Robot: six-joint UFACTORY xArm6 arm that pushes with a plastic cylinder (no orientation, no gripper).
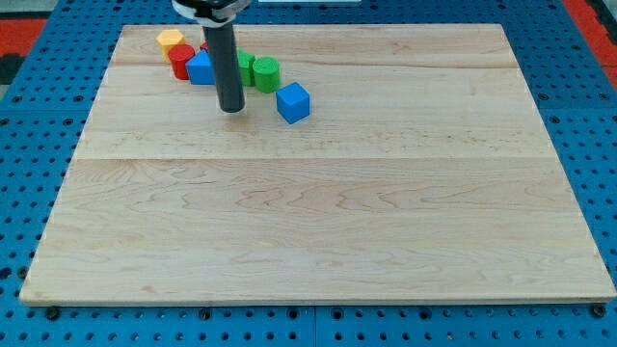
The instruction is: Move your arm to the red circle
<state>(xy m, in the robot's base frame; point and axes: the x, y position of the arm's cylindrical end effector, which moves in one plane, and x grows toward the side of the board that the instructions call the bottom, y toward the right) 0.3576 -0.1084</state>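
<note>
Red circle point(180, 61): upper left of the frame, between yellow block point(171, 40) and blue block point(201, 68).
My tip point(231, 110): a bare rod holding nothing, on the board, lower right of the red circle, apart from it.
Blue cube point(293, 102): right of my tip.

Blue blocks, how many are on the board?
2. One blue block sits in the cluster at the view's top left, just left of my tip. The other, a blue cube, stands alone to the tip's right. The rod may hide more.
</note>
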